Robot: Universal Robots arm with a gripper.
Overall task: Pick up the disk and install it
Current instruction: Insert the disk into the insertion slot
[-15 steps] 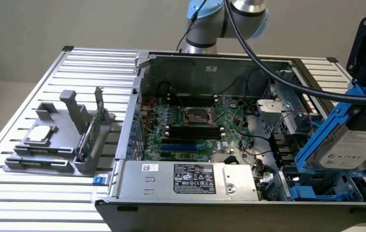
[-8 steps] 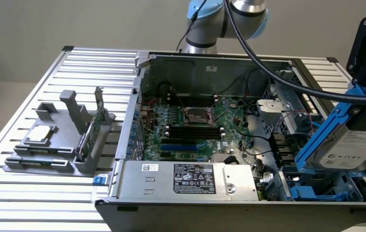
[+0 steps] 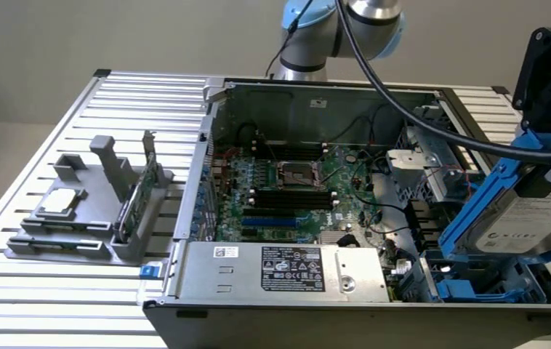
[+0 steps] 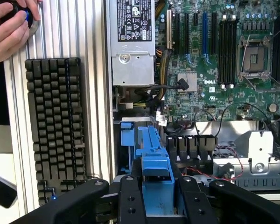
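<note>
Computer case (image 3: 353,323) holds motherboard (image 3: 286,189), power supply (image 3: 286,269); end effector (image 4: 159,200), half-closed, clamps the tilted disk (image 3: 537,218) above the drive bay (image 3: 489,289)

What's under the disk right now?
The silver-grey metal hard drive edged by a blue plastic bracket, clamped in the black tool, hangs tilted over a blue plastic drive bay in the open metal case. The bay's floor is hidden.

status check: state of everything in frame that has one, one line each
disk: lifted, tilted, over the case's end at the exterior view's right, not installed
gripper: shut on the disk's blue bracket
computer case: open, insides exposed
CPU socket: looks empty
green card: upright in the grey holder
silver chip: lying flat on the holder
</note>
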